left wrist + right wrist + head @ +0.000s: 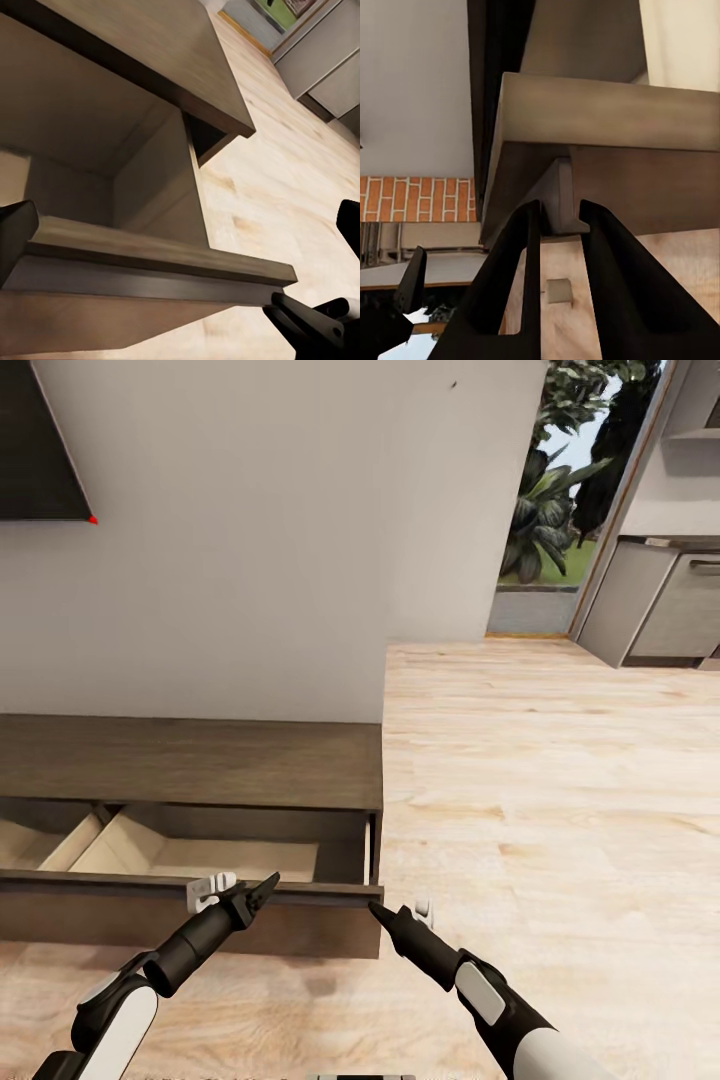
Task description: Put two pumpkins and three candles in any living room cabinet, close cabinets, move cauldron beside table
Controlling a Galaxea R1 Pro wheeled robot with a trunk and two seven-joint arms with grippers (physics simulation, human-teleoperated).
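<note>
- Light plank floor [560,780] fills the frame's right; cabinet [190,760] sits lower left, drawer [200,887] pulled out.
- My right gripper [556,217] pinches the drawer-front corner; left gripper [235,895] looks spread.
- Push squarely, evenly, until flush.

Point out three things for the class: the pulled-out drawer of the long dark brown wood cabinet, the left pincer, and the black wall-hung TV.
Pulled-out drawer [200,855]: head view, pale beige inside floor.
Left pincer [262,887]: head view, between its dark fingertips at the drawer front.
Black wall-hung TV [30,440]: head view, dark screen corner.
</note>
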